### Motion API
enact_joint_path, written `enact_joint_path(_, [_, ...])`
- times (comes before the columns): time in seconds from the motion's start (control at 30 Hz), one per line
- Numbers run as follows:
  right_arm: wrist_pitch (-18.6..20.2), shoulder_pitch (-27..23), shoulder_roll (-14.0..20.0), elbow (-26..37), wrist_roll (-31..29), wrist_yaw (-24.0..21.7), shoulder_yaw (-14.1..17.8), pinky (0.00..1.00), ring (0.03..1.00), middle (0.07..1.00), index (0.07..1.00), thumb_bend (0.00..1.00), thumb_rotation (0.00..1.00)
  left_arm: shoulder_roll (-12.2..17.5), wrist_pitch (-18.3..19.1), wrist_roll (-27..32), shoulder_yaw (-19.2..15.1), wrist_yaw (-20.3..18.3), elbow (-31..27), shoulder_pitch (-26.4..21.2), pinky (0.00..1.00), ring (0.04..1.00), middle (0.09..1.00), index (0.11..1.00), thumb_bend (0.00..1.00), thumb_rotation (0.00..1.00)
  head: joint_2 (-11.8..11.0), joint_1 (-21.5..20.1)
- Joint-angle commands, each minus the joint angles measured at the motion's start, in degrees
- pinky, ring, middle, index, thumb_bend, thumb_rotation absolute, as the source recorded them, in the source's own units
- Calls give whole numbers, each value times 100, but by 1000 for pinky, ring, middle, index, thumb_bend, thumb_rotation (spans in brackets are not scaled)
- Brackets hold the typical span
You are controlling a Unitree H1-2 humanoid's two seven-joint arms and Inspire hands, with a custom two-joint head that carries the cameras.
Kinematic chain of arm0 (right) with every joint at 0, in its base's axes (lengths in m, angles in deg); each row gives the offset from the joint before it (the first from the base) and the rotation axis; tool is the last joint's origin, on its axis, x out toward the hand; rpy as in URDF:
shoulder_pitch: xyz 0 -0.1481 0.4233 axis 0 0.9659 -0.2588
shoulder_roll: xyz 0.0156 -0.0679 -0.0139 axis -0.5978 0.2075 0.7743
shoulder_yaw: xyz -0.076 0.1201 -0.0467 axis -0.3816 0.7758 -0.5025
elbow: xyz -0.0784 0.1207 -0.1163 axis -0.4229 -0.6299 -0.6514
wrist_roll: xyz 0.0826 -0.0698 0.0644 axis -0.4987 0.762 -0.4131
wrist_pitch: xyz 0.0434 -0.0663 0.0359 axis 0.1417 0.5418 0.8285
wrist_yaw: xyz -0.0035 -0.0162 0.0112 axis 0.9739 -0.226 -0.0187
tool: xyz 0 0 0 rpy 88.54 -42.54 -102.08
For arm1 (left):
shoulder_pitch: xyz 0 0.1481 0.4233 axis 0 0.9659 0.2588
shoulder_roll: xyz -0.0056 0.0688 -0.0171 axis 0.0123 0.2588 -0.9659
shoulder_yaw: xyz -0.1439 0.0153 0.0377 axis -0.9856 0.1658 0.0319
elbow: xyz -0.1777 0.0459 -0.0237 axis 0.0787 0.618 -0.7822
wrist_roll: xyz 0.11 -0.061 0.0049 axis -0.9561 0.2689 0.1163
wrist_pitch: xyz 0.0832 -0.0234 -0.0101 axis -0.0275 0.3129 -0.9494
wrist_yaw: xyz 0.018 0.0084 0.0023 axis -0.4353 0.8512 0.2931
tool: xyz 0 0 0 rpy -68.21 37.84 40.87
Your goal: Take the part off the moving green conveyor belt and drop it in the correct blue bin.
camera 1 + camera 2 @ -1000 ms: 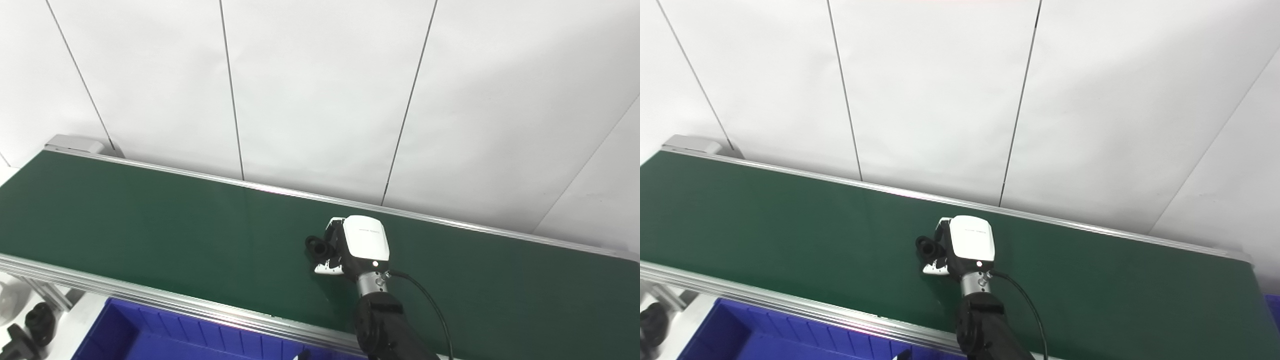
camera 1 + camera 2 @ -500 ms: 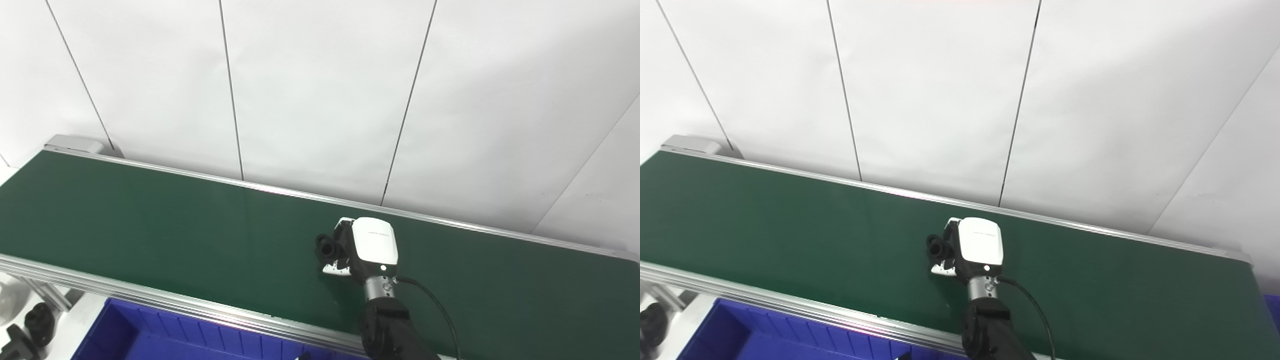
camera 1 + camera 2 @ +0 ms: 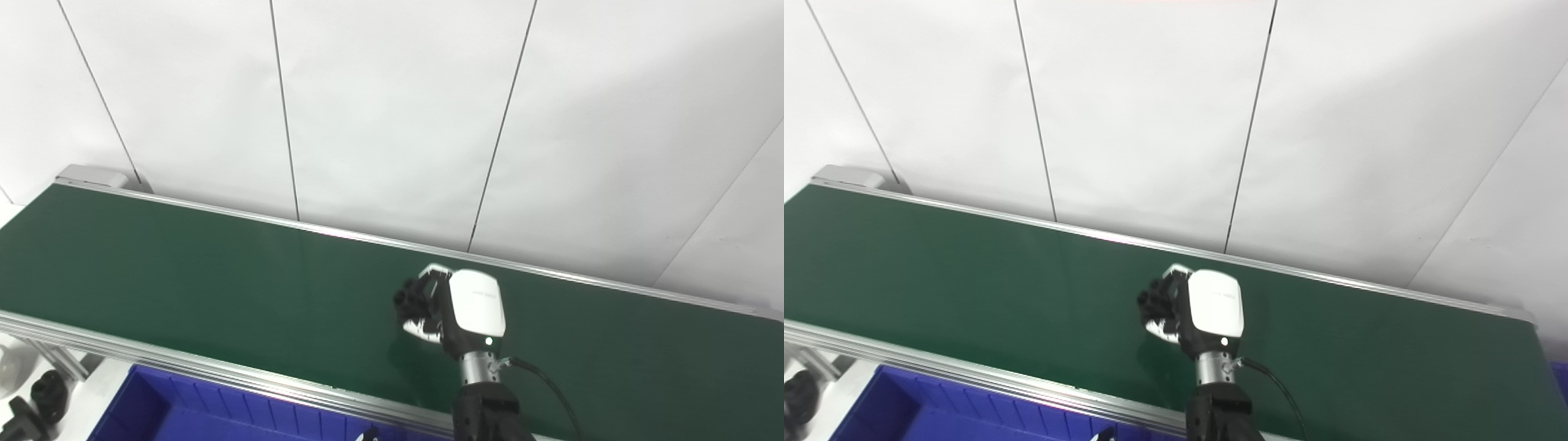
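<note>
Right robot hand (image 3: 456,303), white-backed with dark fingers, is over the middle of the green conveyor belt (image 3: 184,282), nearer its far rail. The fingers are curled around the small black moulded part (image 3: 409,299), which sits at the hand's left side; I read this as a closed grip on the part. A shadow on the belt beneath suggests the part is lifted clear, though I cannot confirm the gap. The palm faces left, so the fingers wrap the part from the side, probably to catch it as the belt carried it in.

Left robot hand is barely in view, only its tip showing at the bottom edge, over the blue bin.

The blue plastic bin (image 3: 202,410) sits below the near rail of the belt, at the bottom edge. I judge the carry must cross that silver near rail (image 3: 184,361); nothing else stands between. A few loose black parts (image 3: 43,392) lie off the belt's near-left corner, outside the bin. The black cable (image 3: 551,386) trailing from the wrist could drag on the belt.
</note>
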Motion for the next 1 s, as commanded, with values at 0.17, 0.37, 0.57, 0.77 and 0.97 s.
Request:
enact_joint_path(0.17, [258,358,-19,1850,452,-839,66,142,206,299,487,501,138,87,-43,83,-91,12,-446,62,820,922,987,1000,779,898,377,-521])
enact_joint_path(0.37, [497,843,-159,3046,845,-1609,140,126,187,275,486,502,134,248,207,396,-194,-156,-896,169,917,952,998,1000,764,879,791,-1241])
enact_joint_path(0.57, [661,1726,-306,4206,1364,-2314,142,99,161,255,485,504,129,385,687,833,-333,-364,-1448,240,998,984,1000,1000,763,914,1256,-1774])
enact_joint_path(0.77, [510,2887,-290,5036,1763,-2899,207,135,197,287,485,504,131,570,999,1001,-552,-480,-1765,186,1000,987,1000,1000,728,992,1568,-2146])
enact_joint_path(0.97, [255,3922,-69,5378,1780,-2982,330,123,179,265,486,507,124,705,1082,1459,-758,-657,-1832,70,1000,1000,1000,1000,723,969,1898,-2426])
